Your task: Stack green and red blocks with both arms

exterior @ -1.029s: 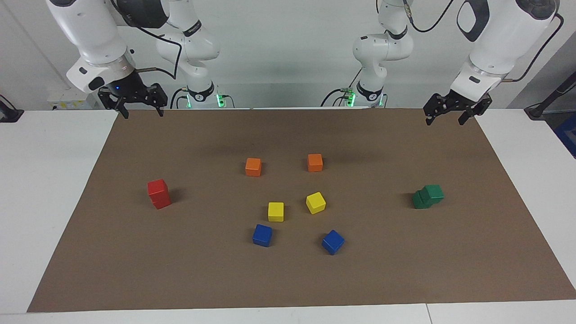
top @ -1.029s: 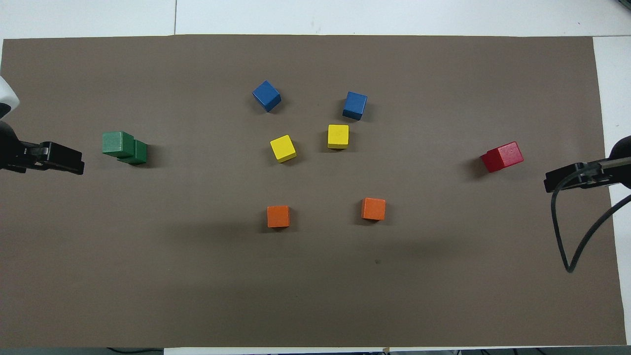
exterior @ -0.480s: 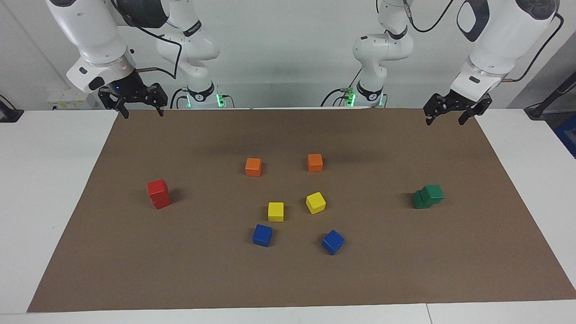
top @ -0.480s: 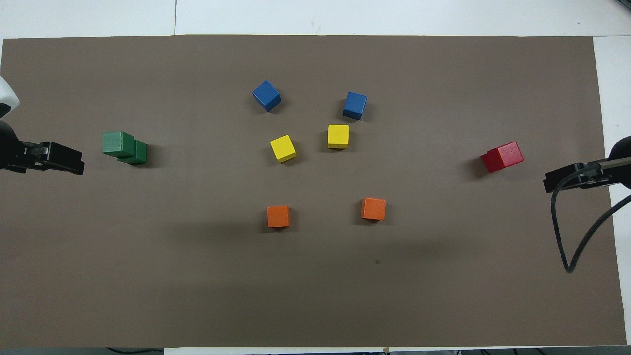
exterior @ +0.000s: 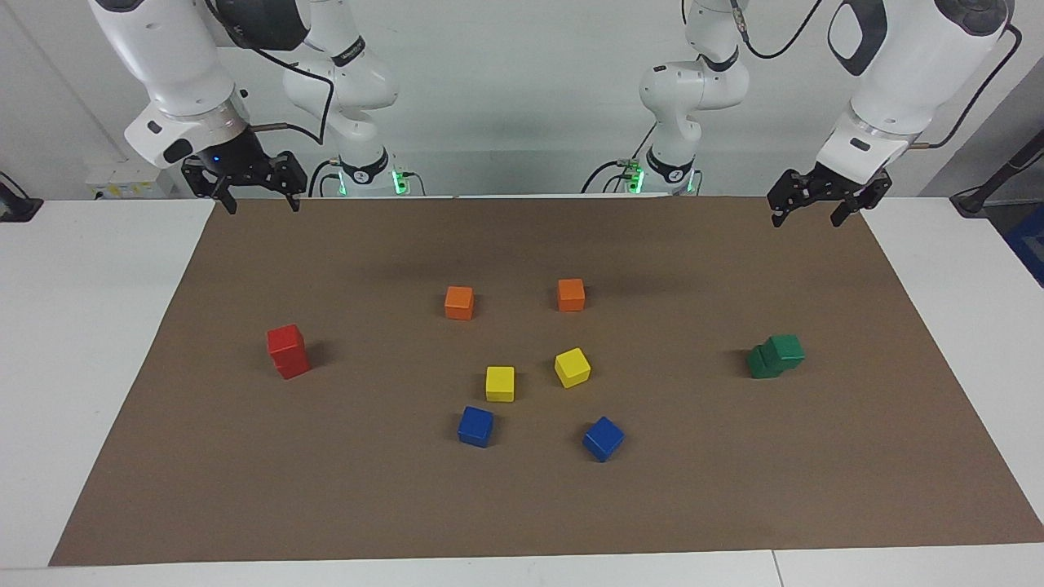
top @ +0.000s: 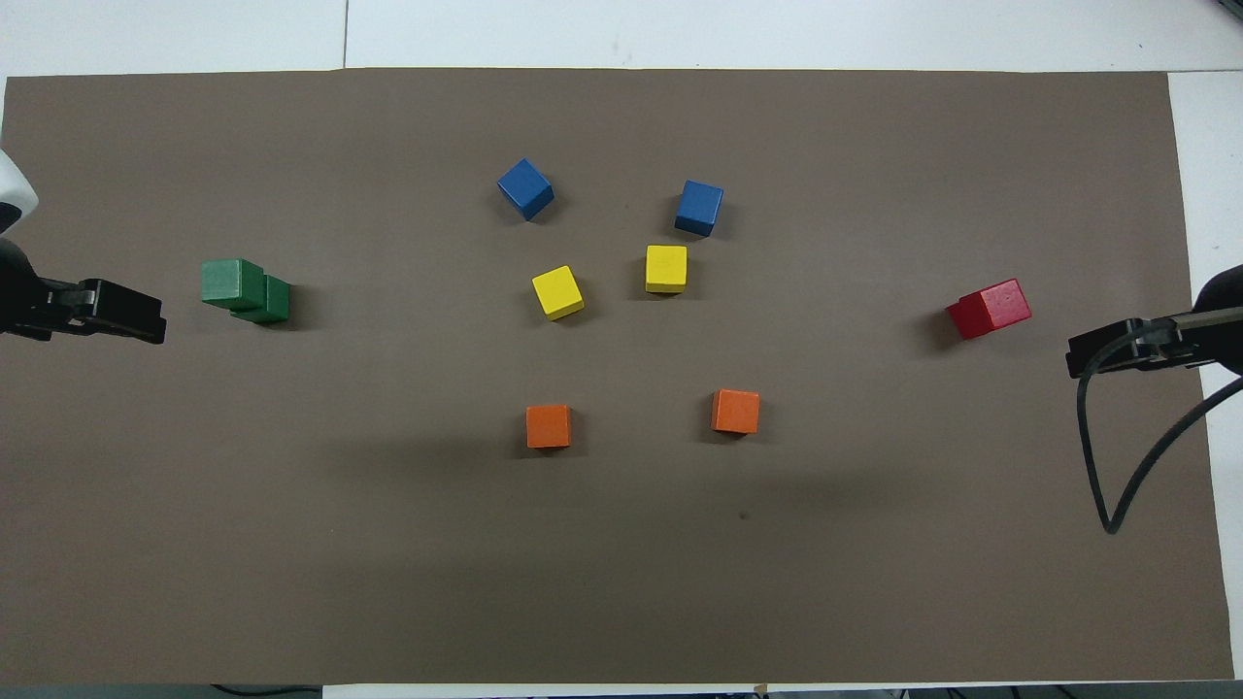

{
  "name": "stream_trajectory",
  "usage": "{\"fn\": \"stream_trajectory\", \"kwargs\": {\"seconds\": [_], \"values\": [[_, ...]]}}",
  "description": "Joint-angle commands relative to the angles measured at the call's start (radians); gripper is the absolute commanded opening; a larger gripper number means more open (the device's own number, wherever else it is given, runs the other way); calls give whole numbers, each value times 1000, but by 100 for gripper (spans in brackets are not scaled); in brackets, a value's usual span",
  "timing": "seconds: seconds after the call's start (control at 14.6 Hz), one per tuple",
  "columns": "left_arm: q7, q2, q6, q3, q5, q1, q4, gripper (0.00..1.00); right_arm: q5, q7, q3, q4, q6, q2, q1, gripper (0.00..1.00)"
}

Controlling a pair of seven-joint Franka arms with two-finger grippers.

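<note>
**Two stacks built, both grippers raised and empty**

Seen from the facing camera, reading across from one end of the table to the other: the right gripper (exterior: 255, 201) hangs in the air over the corner of the brown mat (exterior: 342, 505) at the right arm's end, its two fingers spread apart with nothing between them. Below it in the view, toward that same end of the table, stands the red stack (exterior: 288, 351): one red cube squarely on top of the other, the pair upright.

In the middle of the mat lie six loose cubes, none touching. Nearest the robots are the two orange cubes (exterior: 459, 302), side by side but apart. Farther from the robots come the two yellow cubes (exterior: 500, 383), and farther still the two blue cubes (exterior: 475, 426).

Toward the left arm's end stands the green stack (exterior: 776, 356): the upper green cube sits clearly offset on the lower one, overhanging it. The left gripper (exterior: 807, 215) hangs over the mat's corner at that end, fingers apart and empty.
</note>
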Motion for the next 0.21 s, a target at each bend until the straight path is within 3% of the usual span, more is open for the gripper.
{"fn": "stream_trajectory", "kwargs": {"seconds": [0.0,0.14], "values": [[-6,-17,0,-2,17,3,-13,100,5,19,3,-10,-2,-16,-7,100],[-6,-17,0,-2,17,3,-13,100,5,19,3,-10,-3,-16,-7,100]]}}
